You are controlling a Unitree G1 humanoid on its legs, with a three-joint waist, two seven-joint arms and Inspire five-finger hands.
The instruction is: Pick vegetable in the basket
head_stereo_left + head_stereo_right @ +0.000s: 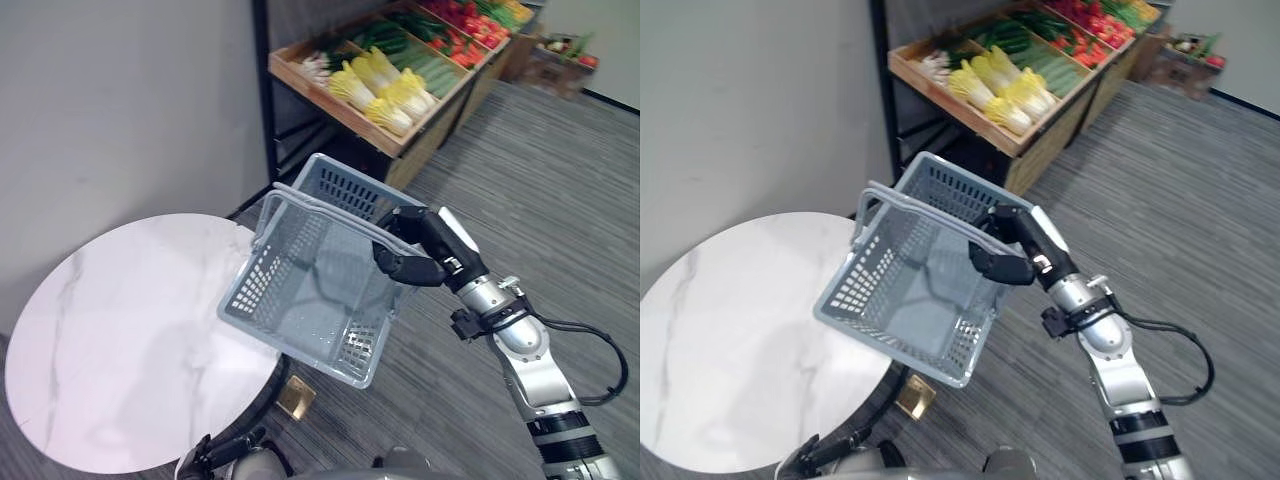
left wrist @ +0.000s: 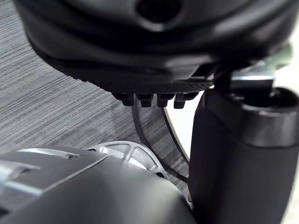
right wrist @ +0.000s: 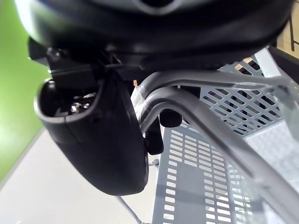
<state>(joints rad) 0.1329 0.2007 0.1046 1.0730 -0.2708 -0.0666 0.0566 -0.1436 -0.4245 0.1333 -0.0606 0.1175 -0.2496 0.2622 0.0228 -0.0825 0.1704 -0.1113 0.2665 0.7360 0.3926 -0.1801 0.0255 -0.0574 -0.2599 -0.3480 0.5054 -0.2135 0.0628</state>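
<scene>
Bright, even light; the basket point(image 1: 262, 278) casts a soft shadow on the white table point(image 1: 110, 330).

The grey slotted basket point(image 1: 262, 272) is empty and tilted, held by its handle in the right hand point(image 1: 420, 255) over the edge of the round white table point(image 1: 130, 340). The vegetables point(image 1: 385, 85), pale cabbages, greens and reds, lie well beyond the table.

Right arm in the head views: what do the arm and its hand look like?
The right arm is silver-grey, built of rounded segments, with a black band near its lower end. The right hand is dark, with a white panel on its back.
</scene>
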